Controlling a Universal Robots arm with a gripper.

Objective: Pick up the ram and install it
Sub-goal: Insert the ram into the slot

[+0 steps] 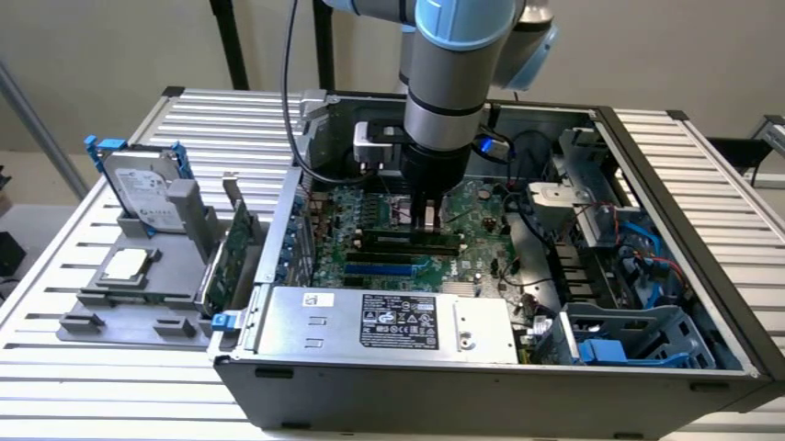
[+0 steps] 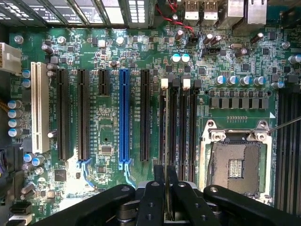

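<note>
The gripper [image 1: 426, 223] is lowered inside the open computer case [image 1: 687, 367], its fingers [image 2: 155, 197] closed on the ram [image 2: 167, 127], which stands edge-on in a black memory slot [image 2: 172, 127] beside the empty processor socket [image 2: 235, 165] on the motherboard [image 2: 108, 136]

green motherboard [image 2: 113, 136], blue slot [image 2: 124, 117], black hand [image 2: 165, 188]

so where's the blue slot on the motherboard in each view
Exterior view: the blue slot lies low on the motherboard, just above the silver power supply, toward the exterior view's left of the gripper.
Wrist view: the blue slot runs lengthwise between black slots.
Shared landmark: the gripper over the memory slots.
</note>
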